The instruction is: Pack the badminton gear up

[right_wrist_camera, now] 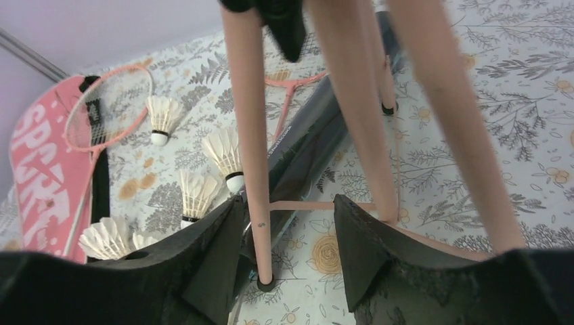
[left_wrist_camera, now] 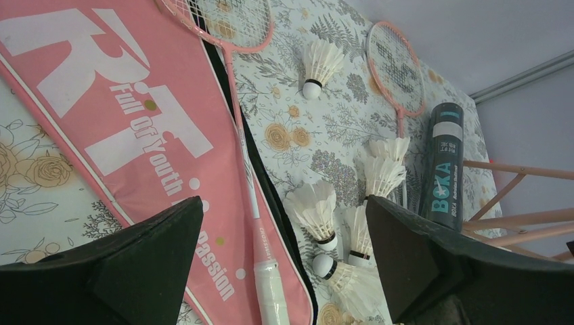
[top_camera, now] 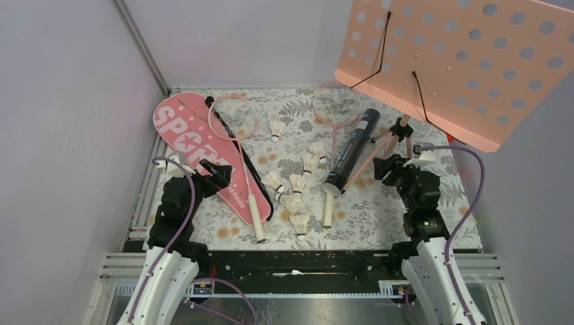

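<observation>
The left gripper hangs wide open over the pink racket-shaped fabric cover, at ten o'clock from the scattered white feather shuttlecocks; the long black tube lies at two o'clock. The right gripper, jaws partly apart, is empty, short of a pink tripod leg; it likely should clear that leg first.
</observation>
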Controlling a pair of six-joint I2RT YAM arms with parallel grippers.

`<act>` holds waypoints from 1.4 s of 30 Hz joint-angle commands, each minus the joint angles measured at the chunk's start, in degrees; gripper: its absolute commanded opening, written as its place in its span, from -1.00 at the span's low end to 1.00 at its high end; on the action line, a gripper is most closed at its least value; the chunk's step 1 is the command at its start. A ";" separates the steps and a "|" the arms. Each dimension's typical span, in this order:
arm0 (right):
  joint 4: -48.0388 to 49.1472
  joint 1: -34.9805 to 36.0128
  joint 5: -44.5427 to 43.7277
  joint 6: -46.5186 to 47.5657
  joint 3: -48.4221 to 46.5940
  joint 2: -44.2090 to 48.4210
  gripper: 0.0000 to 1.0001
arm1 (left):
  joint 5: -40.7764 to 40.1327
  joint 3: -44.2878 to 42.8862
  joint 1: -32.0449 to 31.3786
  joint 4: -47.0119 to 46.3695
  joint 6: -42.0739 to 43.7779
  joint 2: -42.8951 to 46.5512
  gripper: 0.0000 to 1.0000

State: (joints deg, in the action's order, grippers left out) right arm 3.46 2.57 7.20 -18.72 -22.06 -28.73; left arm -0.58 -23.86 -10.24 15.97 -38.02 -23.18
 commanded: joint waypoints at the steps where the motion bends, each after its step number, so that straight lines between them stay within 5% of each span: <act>1: 9.30 8.71 -15.79 7.99 -0.70 -6.09 0.15 | 2.04 -0.31 0.04 -4.86 0.75 -1.56 0.97; 9: 11.85 15.86 -32.25 11.46 -0.96 -12.04 0.11 | 2.26 0.42 0.04 -5.94 0.84 -1.88 0.97; 19: 6.95 16.06 -31.30 11.78 -0.45 -6.80 0.19 | 3.48 0.97 0.04 -8.74 0.92 -4.94 0.97; 24: 9.62 16.11 -29.16 11.62 -2.27 -11.46 0.31 | 4.09 0.92 0.07 -9.53 0.93 -6.26 0.97; 31: 13.22 16.07 -32.80 7.83 -4.79 -17.38 0.24 | 3.86 1.32 0.04 -10.03 0.83 -6.72 0.97; 42: 12.90 16.00 -41.74 14.71 -10.64 -27.00 -0.54 | 3.84 1.18 0.09 -9.84 0.93 -6.84 0.97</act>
State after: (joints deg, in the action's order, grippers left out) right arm 14.81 18.96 -26.85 -10.48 -29.08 -54.33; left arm 2.59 -22.76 -10.24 9.37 -37.76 -29.91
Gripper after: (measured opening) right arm 0.313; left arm 0.985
